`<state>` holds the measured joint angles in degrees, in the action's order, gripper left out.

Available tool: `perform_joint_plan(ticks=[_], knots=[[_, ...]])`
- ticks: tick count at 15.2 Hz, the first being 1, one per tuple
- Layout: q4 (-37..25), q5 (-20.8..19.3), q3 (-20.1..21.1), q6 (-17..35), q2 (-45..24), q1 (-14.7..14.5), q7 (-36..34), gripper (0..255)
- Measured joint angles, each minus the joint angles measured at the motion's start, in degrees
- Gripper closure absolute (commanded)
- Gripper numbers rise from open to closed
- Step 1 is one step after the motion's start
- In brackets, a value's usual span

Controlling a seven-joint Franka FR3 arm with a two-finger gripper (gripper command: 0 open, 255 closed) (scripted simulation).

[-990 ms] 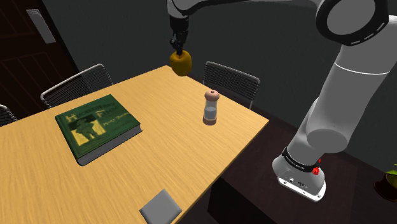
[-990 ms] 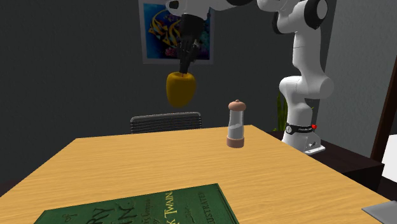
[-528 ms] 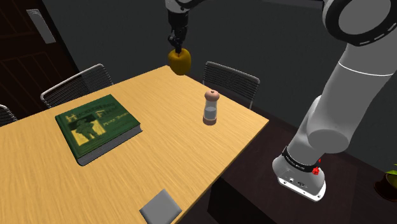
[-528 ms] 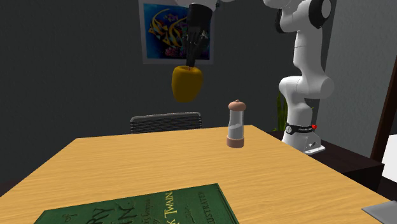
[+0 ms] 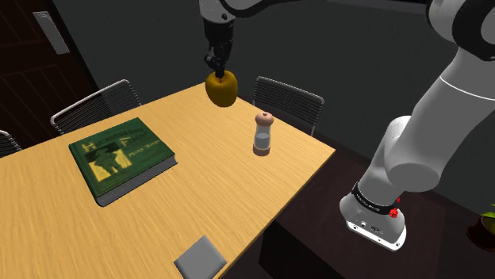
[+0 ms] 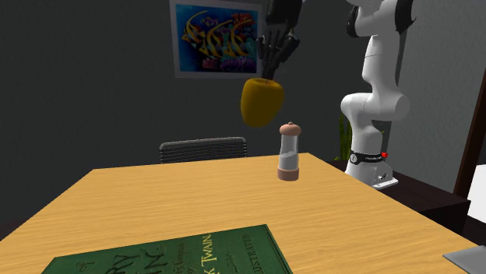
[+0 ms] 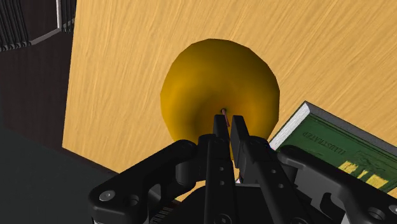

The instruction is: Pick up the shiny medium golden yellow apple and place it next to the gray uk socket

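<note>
1. Hanging above the surface (image 5: 208, 170), the claw (image 5: 213, 68) is clamped on the stem of the yellow apple (image 5: 221, 87) – fingers nearly meeting;
2. the apple is in mid-air, up beyond the grinder (image 5: 262, 133);
3. the grey socket (image 5: 200, 258) lies flat at the surface's edge – well apart from the apple.

Golden apple (image 7: 210, 79), green book (image 5: 119, 157) (yellow-lettered); black claw (image 7: 229, 119)

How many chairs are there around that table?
3. One chair stands behind the grinder, another beyond the green book, a third at the shoulder view's left edge. Others may sit out of frame.
</note>
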<state>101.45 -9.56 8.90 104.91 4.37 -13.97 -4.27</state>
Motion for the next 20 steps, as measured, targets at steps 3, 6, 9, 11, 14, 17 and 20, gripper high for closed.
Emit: perform_joint_plan(ticks=[3, 6, 9, 11, 14, 17, 20], knots=[[2.56, 0.17, 1.83, -0.48, 2.54, -1.56, -3.3, 255], [4.82, 0.36, 4.03, -0.65, 4.32, -3.31, -7.23, 255], [4.77, 0.49, 6.2, -1.93, 4.95, -4.89, -10.77, 255], [5.25, 0.7, 7.71, -2.62, 5.71, -5.98, -13.23, 255], [5.23, 0.89, 10.36, -3.68, 6.02, -7.78, -17.48, 255], [4.65, 0.96, 13.04, -4.76, 5.76, -9.5, -21.73, 255], [4.04, 1.01, 15.45, -5.69, 5.34, -11.08, -25.65, 255]])
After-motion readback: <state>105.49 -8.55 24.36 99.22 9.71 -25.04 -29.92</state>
